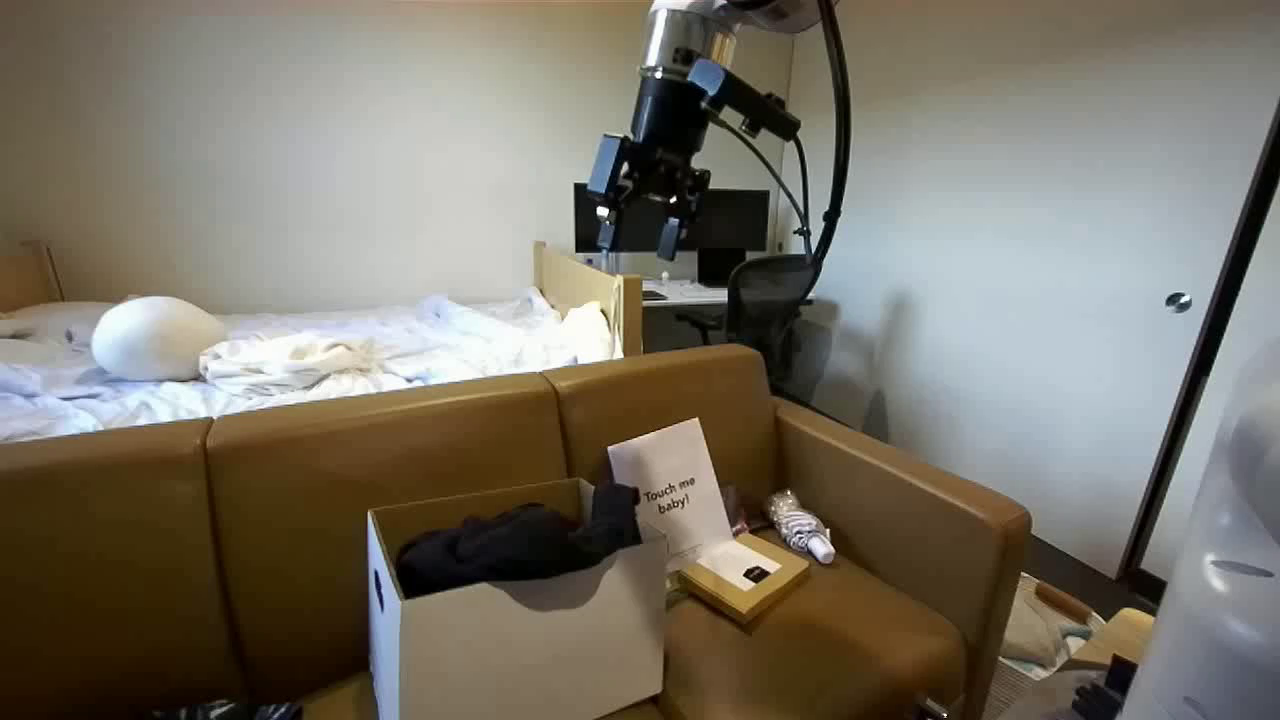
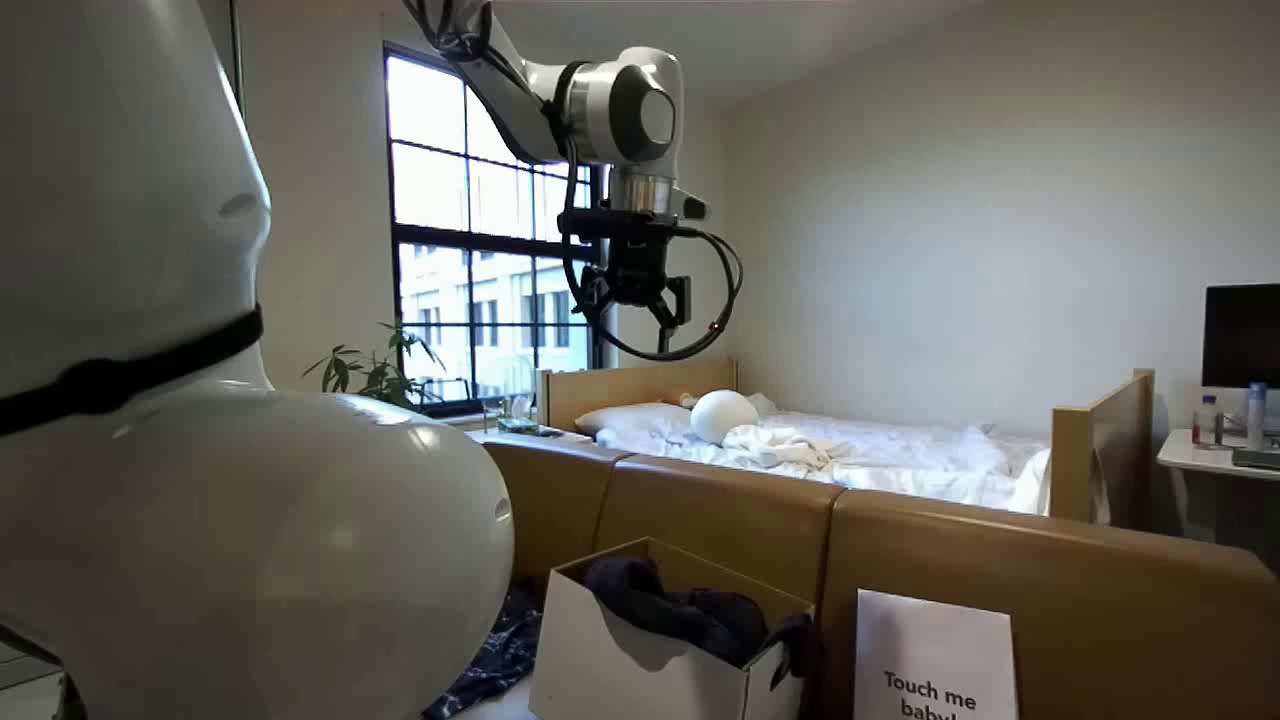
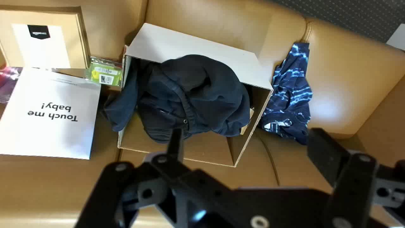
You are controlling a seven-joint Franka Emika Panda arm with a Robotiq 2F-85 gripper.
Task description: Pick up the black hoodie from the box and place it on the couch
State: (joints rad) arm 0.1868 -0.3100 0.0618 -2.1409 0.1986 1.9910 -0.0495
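The black hoodie [image 1: 505,545] lies bunched in the white box [image 1: 530,650], with one part hanging over the box's edge. It also shows in an exterior view [image 2: 690,615] and in the wrist view [image 3: 202,91]. The box stands open on the brown couch [image 1: 390,440], near the backrest, and shows in the wrist view [image 3: 196,47]. My gripper [image 1: 638,238] is high above the couch, pointing down, with its fingers wide apart and nothing between them. In the wrist view the gripper [image 3: 246,139] spans the box's corner and couch, well above them.
A tan box [image 1: 745,578] with a white "Touch me baby!" card [image 1: 672,490] and an umbrella [image 1: 800,525] lie beside the box. A blue patterned cloth [image 3: 289,98] lies on its other side. The couch armrest [image 1: 900,480] and a bed [image 1: 400,345] are nearby.
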